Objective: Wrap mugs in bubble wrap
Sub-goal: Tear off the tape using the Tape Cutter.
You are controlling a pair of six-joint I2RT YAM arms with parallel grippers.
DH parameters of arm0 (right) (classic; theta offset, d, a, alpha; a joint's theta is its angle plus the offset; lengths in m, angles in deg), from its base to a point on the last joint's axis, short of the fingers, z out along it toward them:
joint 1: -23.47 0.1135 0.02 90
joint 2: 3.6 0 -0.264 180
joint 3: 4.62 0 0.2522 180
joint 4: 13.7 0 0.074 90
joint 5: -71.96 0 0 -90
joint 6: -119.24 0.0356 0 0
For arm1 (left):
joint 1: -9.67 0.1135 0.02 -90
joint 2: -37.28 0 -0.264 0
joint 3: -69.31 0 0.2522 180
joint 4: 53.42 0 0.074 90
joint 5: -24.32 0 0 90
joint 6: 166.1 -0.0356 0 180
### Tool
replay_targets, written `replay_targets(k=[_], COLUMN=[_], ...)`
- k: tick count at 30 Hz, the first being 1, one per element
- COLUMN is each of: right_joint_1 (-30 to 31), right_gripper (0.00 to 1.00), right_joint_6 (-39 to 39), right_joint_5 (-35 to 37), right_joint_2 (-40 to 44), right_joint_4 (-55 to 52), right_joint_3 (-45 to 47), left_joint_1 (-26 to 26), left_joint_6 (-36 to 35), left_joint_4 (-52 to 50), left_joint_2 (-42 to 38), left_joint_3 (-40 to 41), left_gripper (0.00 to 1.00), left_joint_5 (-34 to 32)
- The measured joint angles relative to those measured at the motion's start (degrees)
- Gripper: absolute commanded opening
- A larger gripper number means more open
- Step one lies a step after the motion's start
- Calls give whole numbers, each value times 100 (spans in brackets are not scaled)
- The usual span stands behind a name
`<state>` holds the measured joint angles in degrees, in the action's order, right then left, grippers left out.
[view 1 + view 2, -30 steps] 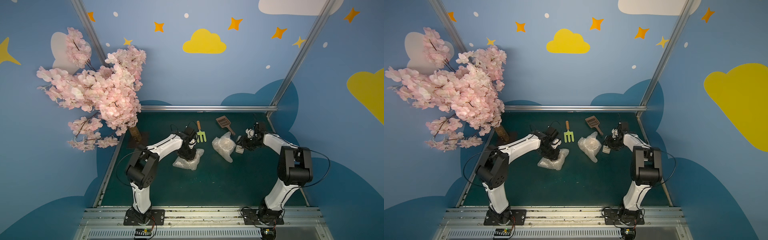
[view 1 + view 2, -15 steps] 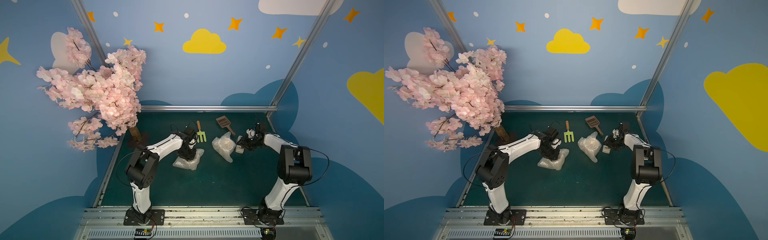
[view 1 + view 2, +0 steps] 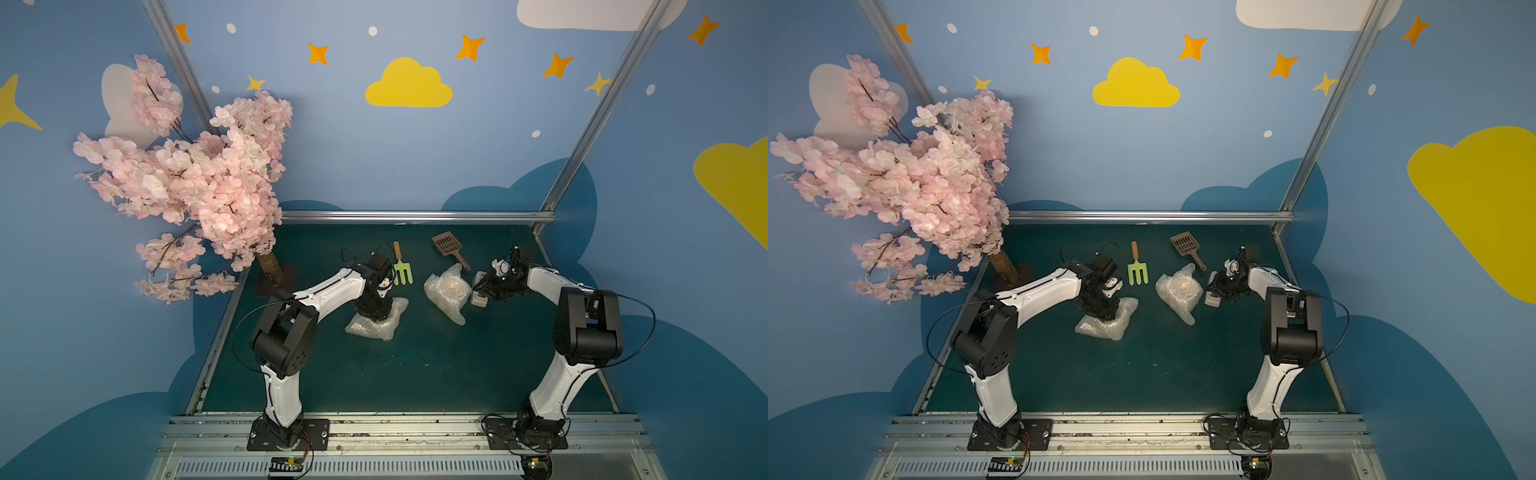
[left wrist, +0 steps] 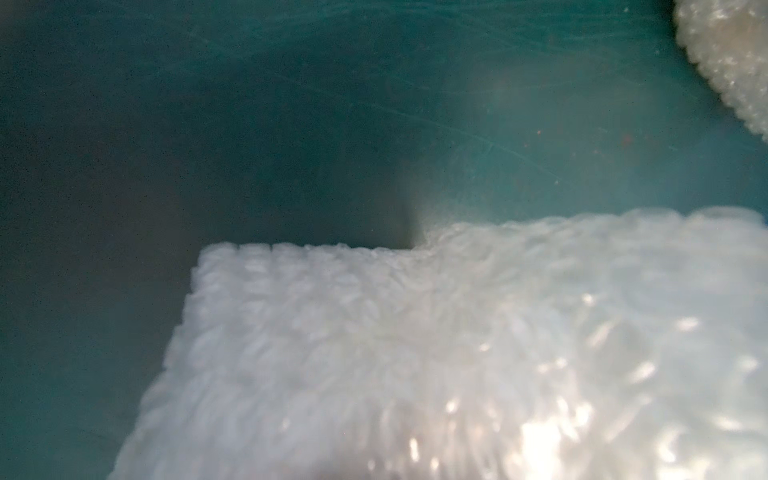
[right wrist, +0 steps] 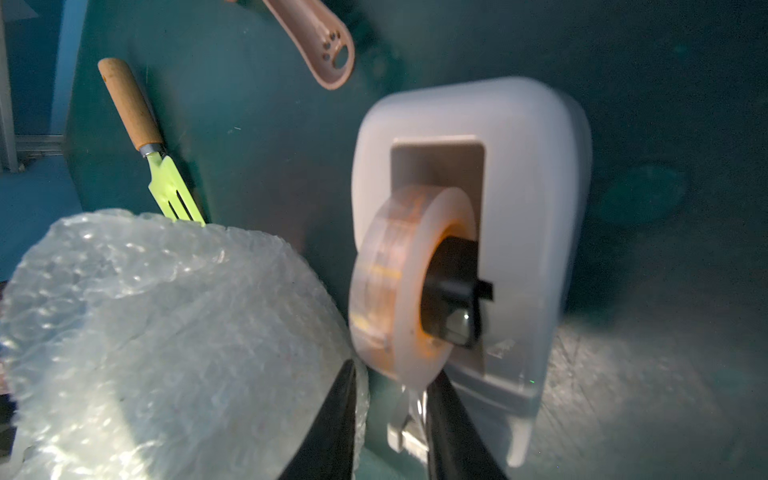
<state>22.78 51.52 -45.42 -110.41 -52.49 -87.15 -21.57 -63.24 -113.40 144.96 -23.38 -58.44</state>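
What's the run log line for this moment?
left gripper: down on left bubble wrap bundle, grip unclear | right gripper: open around tape at tape dispenser | right bundle: beside tape dispenser

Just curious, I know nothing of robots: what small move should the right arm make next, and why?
Probably close and pull out a strip: the right tool straddles the tape end on the tape dispenser, and the bubble wrap bundle lies right beside it.

Both top views look down from high at the front of the bench (image 3: 415, 374) toward the back wall, and they share the whole scene. The left wrist camera is very close to the bubble wrap (image 4: 415, 353), and its picture is blurred. The right wrist camera faces a tape dispenser (image 5: 532, 208) from near, which is also seen from above.
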Motion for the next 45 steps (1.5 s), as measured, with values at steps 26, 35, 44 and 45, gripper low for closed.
replay_targets(k=[26, 35, 44, 45], right_joint_1=[-328, -568, -704, -713], right_gripper=[0, 0, 0, 0], right_joint_6=[46, 138, 245, 273], right_joint_5=[-369, -723, -1104, -1176], right_joint_2=[-17, 24, 57, 57], right_joint_4=[144, 17, 61, 85], right_joint_3=[181, 39, -46, -46], left_joint_1=[-4, -7, -22, -22], left_joint_6=[22, 22, 20, 20], left_joint_4=[-2, -4, -2, -2], left_joint_2=[0, 0, 0, 0], left_joint_3=[0, 0, 7, 7], left_gripper=[21, 20, 20, 20], left_joint_5=[-2, -17, -46, -46])
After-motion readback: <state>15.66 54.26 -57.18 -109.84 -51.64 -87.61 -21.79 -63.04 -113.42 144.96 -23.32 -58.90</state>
